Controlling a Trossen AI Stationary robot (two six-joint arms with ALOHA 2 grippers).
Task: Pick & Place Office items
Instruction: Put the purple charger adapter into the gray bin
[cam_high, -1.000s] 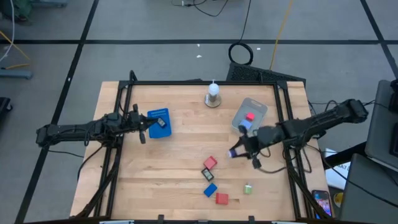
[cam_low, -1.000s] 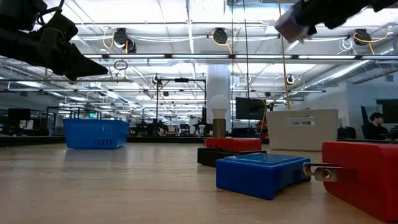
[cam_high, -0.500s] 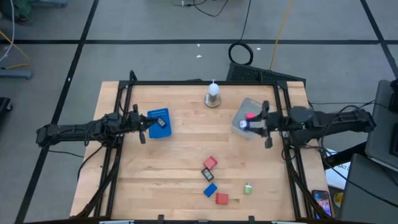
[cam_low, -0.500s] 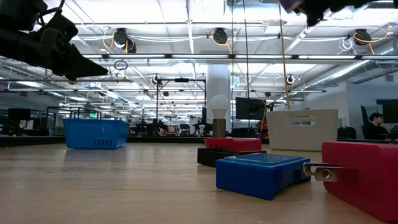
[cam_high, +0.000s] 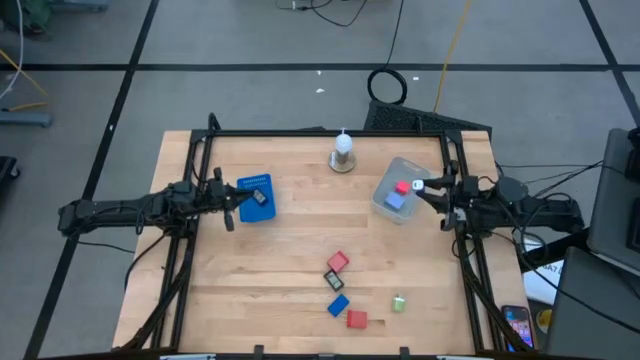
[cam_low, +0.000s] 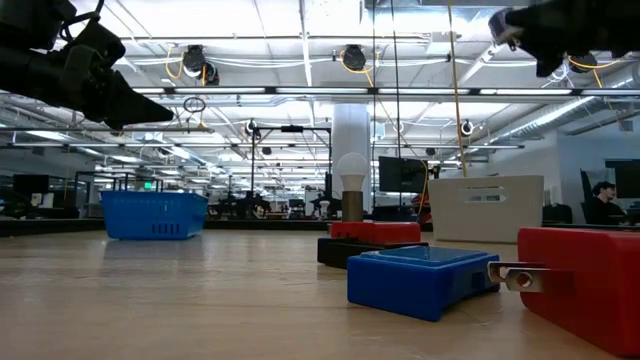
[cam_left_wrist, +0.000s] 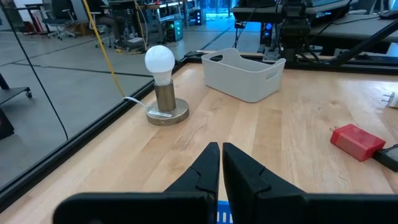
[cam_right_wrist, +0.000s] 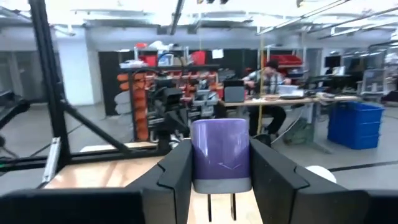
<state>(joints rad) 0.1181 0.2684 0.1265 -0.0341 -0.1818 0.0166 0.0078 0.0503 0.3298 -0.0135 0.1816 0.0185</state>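
Purple piece (cam_right_wrist: 221, 154) between right wrist's fingers (cam_right_wrist: 175, 172)

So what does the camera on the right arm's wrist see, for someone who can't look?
The right gripper is shut on a pale purple block, held upright between its two dark fingers. Behind it is a workshop with shelves and a person at a desk.

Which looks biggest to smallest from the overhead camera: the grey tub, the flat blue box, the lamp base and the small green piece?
1. Grey tub.
2. Flat blue box.
3. Lamp base.
4. Small green piece, clearly the smallest.
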